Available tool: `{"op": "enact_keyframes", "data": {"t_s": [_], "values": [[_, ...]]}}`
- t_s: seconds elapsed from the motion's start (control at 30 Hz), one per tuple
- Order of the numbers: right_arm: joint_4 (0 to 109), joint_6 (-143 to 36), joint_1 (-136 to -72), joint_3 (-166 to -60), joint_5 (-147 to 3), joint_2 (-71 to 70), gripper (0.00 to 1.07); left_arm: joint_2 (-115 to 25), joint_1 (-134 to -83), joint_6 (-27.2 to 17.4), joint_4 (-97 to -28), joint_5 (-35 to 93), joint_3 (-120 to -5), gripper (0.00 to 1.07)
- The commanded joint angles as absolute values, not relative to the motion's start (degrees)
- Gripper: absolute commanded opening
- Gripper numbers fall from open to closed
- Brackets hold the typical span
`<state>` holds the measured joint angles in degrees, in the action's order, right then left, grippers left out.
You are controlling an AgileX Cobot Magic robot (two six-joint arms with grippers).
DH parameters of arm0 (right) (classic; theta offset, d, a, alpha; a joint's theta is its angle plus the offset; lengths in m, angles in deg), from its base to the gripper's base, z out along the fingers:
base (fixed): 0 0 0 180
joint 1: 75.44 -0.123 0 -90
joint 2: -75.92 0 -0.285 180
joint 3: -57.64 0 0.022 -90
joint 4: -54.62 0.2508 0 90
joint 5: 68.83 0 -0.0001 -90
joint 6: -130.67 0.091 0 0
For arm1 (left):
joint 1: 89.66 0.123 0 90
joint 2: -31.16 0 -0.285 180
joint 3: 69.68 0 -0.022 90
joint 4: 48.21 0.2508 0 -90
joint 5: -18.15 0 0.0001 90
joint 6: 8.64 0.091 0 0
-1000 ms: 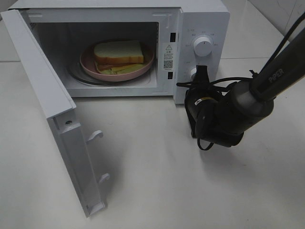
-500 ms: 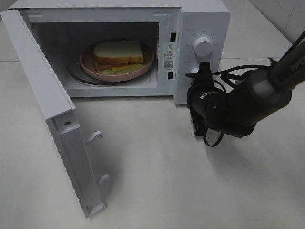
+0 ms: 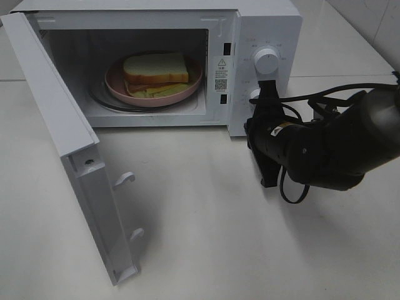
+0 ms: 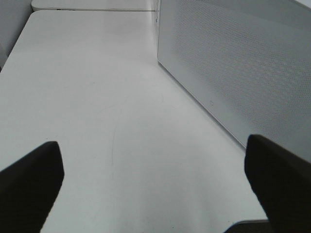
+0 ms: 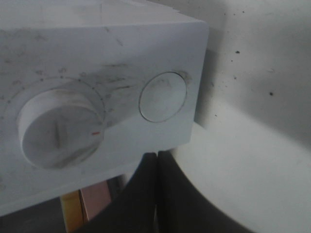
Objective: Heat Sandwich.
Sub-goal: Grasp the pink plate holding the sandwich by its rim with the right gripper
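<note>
A: Where is the white-bread sandwich (image 3: 155,67) with the tan crust and pale yellow-green filling?

B: Inside the white microwave oven (image 3: 275,31). It lies on a round pink plate (image 3: 125,95), and the plate sits on the glass turntable (image 3: 100,100) in the oven's cavity.

A: And the oven's door?

B: The white hinged door (image 3: 69,144) is swung wide open at the microwave's left side, its two latch hooks facing out.

A: What about the right gripper (image 3: 267,84)?

B: It is at the microwave's control panel, below the upper white round dial (image 3: 267,60) and right beside the lower one. Its black fingers (image 5: 146,194) are clenched flat together with nothing between them. The wrist view shows their tips close to a round flat button (image 5: 163,97) next to a white dial with a red mark (image 5: 60,124); contact with the panel I cannot tell.

A: The left gripper (image 4: 151,143)?

B: Its jaws are spread wide and empty, above the white tabletop (image 4: 97,97), beside a white perforated panel (image 4: 233,63) — door or side wall of the microwave, I cannot tell.
</note>
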<state>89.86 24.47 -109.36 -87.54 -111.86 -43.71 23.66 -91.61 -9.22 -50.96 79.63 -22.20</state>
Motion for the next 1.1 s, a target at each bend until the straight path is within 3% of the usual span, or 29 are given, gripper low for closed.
{"op": "enact_keyframes", "data": {"t_s": [0.03,0.53,0.7,1.1], "values": [[88.94,24.41,-109.76,-86.00,-110.59,-41.42,0.00,24.57,-91.61,-9.73,-51.24,79.46,-22.08,0.96],[88.25,2.35,-109.76,-82.73,-88.94,-27.78,0.00,24.57,-91.61,-9.73,-51.24,79.46,-22.08,0.96],[83.50,-6.93,-109.53,-82.96,-78.17,-25.37,0.00,24.57,-91.61,-9.73,-51.24,79.46,-22.08,0.96],[70.15,-20.17,-109.36,-93.79,-51.41,-24.86,0.01,24.57,-91.61,-9.73,-51.24,79.46,-22.08,0.96]]}}
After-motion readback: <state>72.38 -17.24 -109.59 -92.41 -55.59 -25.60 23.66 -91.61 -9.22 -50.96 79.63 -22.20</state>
